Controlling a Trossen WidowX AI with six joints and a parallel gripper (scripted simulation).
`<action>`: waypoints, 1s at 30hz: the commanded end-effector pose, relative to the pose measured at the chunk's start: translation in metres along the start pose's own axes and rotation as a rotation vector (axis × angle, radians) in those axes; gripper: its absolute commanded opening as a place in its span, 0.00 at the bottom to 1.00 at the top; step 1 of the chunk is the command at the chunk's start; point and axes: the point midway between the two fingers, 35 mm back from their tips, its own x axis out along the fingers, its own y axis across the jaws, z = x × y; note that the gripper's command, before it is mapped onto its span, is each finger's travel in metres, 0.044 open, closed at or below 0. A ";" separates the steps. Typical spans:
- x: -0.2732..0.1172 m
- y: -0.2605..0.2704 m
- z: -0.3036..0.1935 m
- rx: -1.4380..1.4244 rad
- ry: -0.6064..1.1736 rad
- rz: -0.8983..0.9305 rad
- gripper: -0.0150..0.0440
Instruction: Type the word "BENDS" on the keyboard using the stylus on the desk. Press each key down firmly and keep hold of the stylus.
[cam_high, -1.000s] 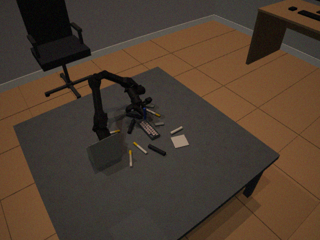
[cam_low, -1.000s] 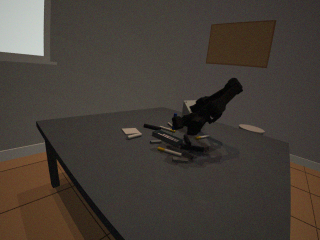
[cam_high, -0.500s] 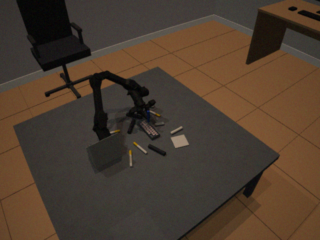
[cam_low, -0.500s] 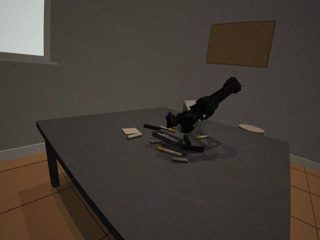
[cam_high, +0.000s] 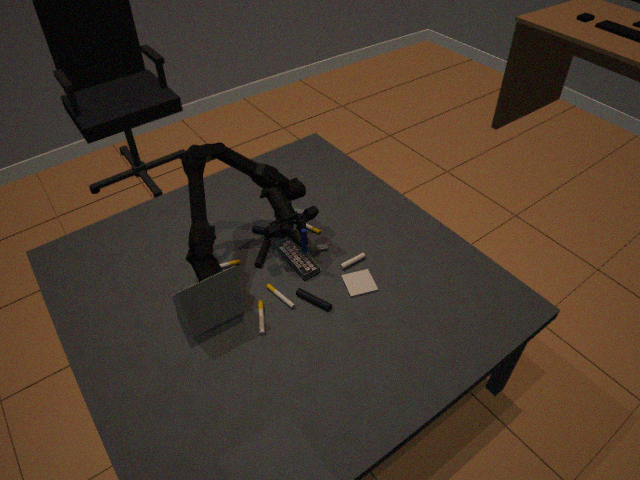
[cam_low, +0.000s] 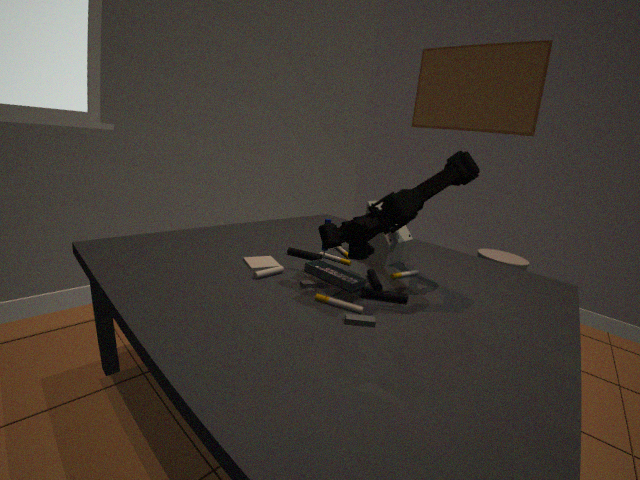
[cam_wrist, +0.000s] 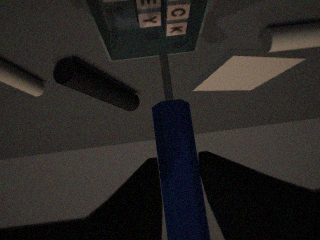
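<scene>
The small dark keyboard with pale letter keys lies on the desk. In the wrist view its near end is at the top, with E, Y, C and K keys readable. My gripper is shut on the blue stylus, above the keyboard. The stylus stands roughly upright in the top view. Its thin grey tip reaches over the keyboard between two key rows in the wrist view; whether it touches a key cannot be told.
Black cylinders lie by the keyboard. Yellow-and-white markers, a white cylinder and a pale square pad lie around it. Grey blocks are beside it. A grey panel stands by the arm's base.
</scene>
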 end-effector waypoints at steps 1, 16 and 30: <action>0.008 0.002 0.008 0.000 0.005 0.005 0.25; 0.013 0.002 0.014 0.000 0.004 0.005 0.39; 0.013 0.002 0.015 0.000 0.004 0.005 0.39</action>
